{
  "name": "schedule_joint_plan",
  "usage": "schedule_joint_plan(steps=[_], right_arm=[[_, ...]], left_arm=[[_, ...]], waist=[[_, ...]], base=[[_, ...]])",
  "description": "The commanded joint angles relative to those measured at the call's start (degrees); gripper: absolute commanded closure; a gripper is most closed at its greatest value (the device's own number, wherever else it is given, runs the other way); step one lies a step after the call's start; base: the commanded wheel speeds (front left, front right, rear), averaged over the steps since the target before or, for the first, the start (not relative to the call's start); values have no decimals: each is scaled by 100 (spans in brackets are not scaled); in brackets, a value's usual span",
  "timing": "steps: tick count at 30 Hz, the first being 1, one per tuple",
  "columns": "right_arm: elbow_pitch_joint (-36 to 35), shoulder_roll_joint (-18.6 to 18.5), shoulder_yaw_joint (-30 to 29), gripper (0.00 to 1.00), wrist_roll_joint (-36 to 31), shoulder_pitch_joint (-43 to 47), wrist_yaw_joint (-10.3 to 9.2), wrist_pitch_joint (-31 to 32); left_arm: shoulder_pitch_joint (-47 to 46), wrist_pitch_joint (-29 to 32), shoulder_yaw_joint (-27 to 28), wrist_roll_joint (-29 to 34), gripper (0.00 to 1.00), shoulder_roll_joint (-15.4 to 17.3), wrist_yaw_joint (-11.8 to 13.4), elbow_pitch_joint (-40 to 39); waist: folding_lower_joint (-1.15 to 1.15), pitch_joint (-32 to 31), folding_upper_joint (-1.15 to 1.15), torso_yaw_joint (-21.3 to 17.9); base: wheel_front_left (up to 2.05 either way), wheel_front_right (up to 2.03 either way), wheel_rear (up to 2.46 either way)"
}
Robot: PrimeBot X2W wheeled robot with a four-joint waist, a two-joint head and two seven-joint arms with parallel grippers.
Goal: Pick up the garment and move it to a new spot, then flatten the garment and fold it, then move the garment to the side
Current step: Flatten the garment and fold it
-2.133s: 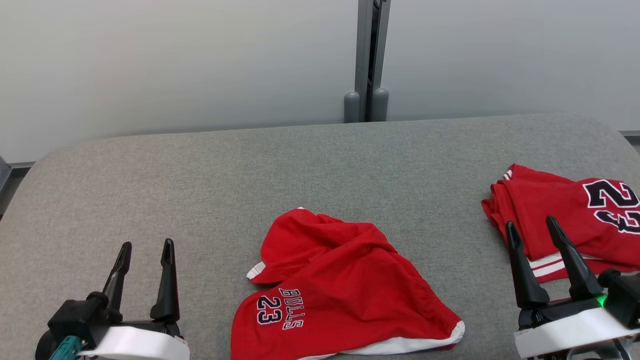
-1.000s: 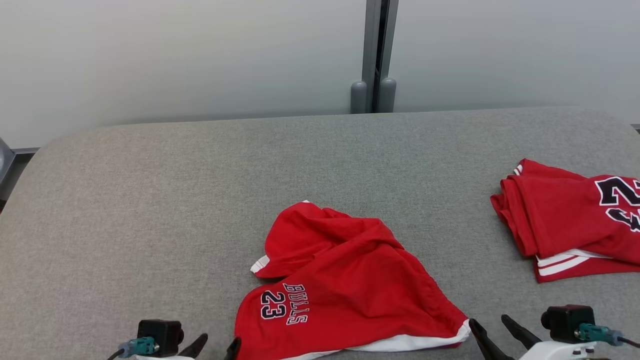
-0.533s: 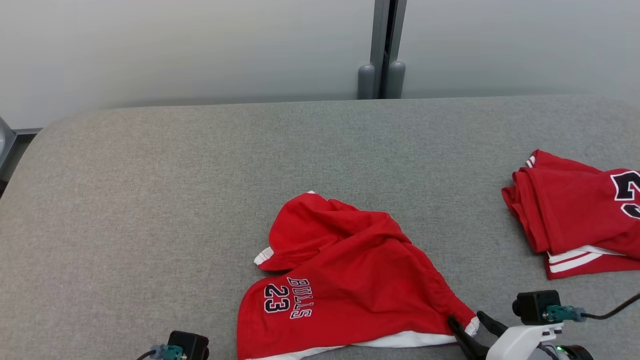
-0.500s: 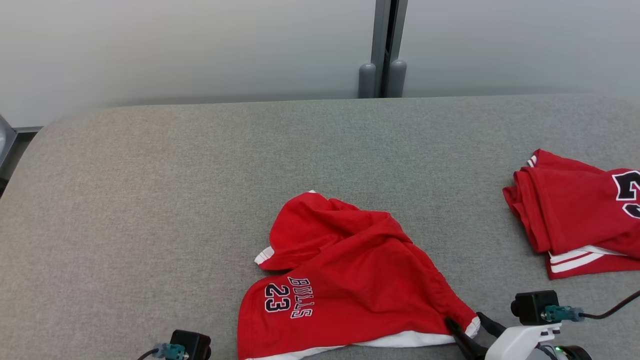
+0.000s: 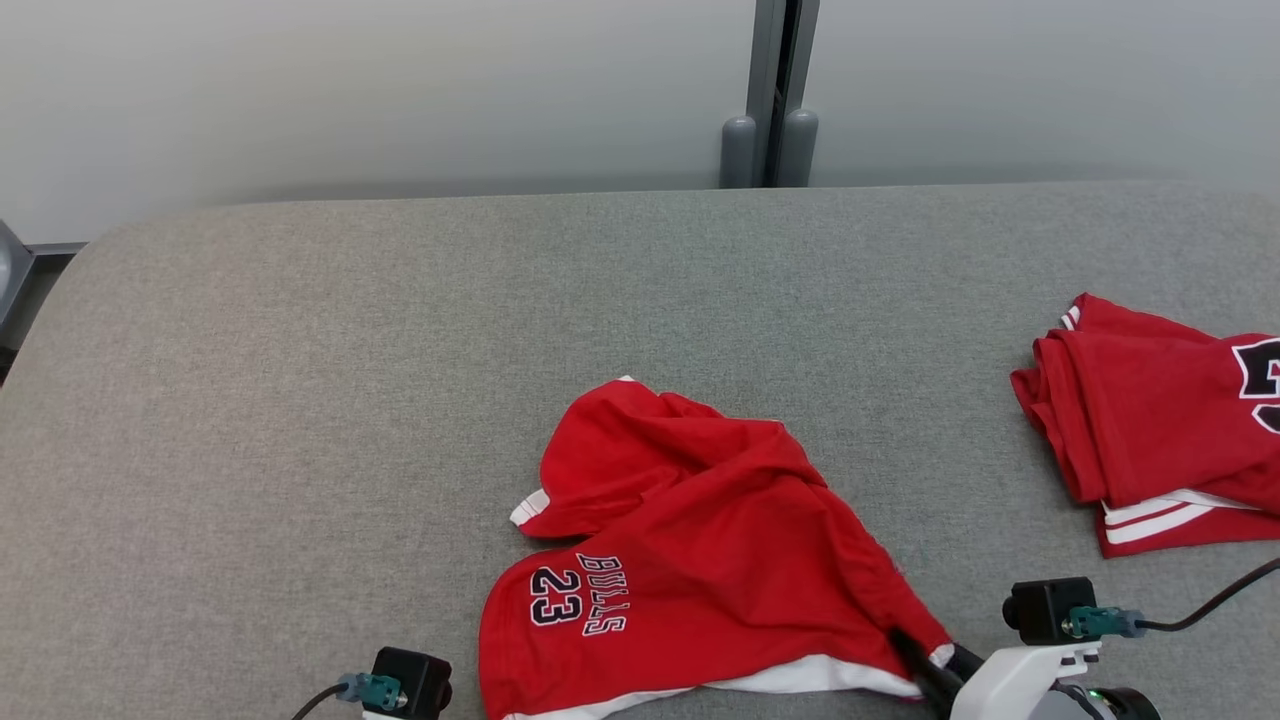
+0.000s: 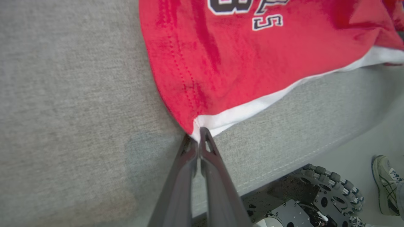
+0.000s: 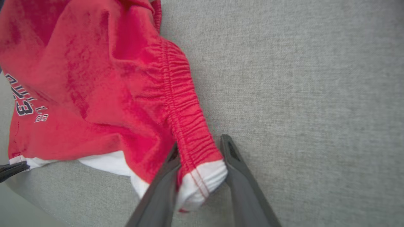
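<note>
Lifting should wait until both near corners of the red shorts (image 5: 700, 560), lying at the near edge of the grey surface (image 5: 300, 400), are secure. The left gripper (image 6: 198, 135) is pinched tight on one corner. The right gripper (image 7: 200, 148) straddles the other, and I cannot tell if it grips yet.

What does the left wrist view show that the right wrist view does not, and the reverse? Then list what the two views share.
Left wrist view: the robot's wheeled base below the table edge, and a person's shoe on the floor.
Right wrist view: the right gripper with a finger on each side of a white-trimmed corner, and the gathered elastic waistband.
Both: the red shorts with white hem and dark print, the grey table, and the left gripper pinched shut on the hem's other corner.
</note>
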Motion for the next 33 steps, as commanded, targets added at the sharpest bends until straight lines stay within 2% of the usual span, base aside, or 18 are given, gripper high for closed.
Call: schedule_joint_plan(steps=[1,11,17,20,26,33], right_arm=[[20,-42,-3,100,44,-45,0,-47],[-336,-175,-132,100,322,102,0,-141],[-1222,-249,-240,100,932,433,0,81],[-1606,-248,-335,100,1254,341,0,218],[-1824,-237,-397,100,1621,-566,0,513],[-1417,-259,-402,100,1979,-2537,0,644]], left_arm=[[-36,23,-17,-28,100,33,-35,35],[47,-82,165,-148,100,148,29,-366],[71,-22,388,-303,100,352,89,-1090],[-125,23,521,-415,100,405,26,-1435],[-1077,241,754,-249,100,740,-143,-1508],[-3277,558,900,-144,100,869,-710,-597]], waist=[[0,-16,0,8],[0,-188,0,46],[0,-291,0,62],[0,-296,0,15],[0,-31,0,-128],[0,828,0,-194]], base=[[0,0,0],[0,0,0],[0,0,0],[0,0,0],[0,0,0],[0,0,0]])
